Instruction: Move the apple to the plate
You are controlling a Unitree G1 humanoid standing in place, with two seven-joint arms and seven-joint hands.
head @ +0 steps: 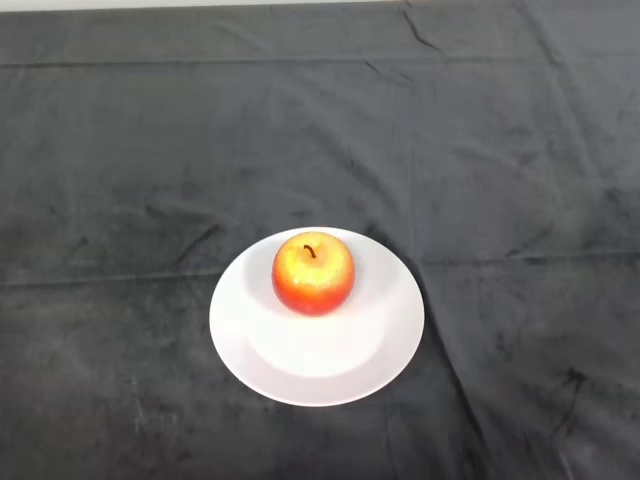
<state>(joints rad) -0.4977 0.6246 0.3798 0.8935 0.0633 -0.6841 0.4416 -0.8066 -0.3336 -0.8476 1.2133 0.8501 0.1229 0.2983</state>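
the apple (pixel 313 273) sat upright on the white plate (pixel 300 370); the task looked finished, needing no further move, and no hand showed.

A single head view looks steeply down from above onto the dark cloth (pixel 120 150) covering the table, facing away from the robot. The white plate (pixel 300 370) sits near, low in the middle.

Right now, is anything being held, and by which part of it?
Nothing is held. The apple sits upright on the white plate, stem up.
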